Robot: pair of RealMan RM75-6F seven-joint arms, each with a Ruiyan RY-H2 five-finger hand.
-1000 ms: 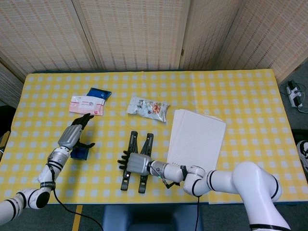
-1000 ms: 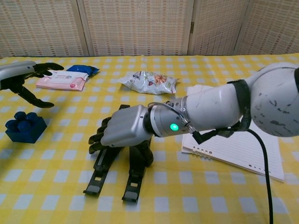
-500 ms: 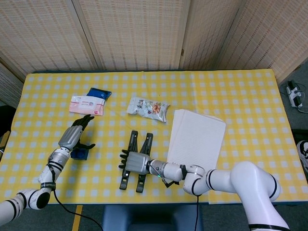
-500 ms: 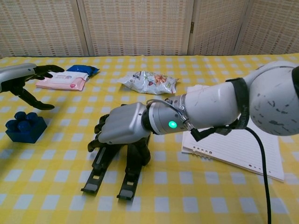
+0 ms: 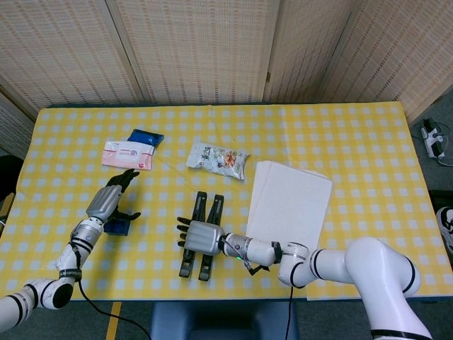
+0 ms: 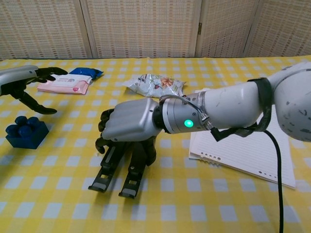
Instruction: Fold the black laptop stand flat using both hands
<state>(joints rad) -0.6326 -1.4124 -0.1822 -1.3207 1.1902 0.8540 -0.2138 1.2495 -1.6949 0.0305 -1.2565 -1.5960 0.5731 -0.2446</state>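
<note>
At far left, the left hand point(image 6: 22, 82) hovers with fingers spread, holding nothing, above a blue block point(image 6: 26, 132). At centre — near the table's front edge — the right hand point(image 6: 127, 127) grasps the black laptop stand point(image 6: 119, 167). A white notebook point(image 5: 290, 202) lies just right.

Head view overhead; chest view low, close, perhaps level; both share table point(image 5: 354, 134).

A blue toy block point(image 6: 26, 131) is sitting near the left edge of the yellow checked desk point(image 5: 354, 142). A pink packet point(image 5: 127, 154) and a blue packet point(image 5: 146, 137) are lying touching each other, a snack bag point(image 5: 218, 159) lying further right. A white lined notebook point(image 5: 290, 204) is lying right of centre.
</note>
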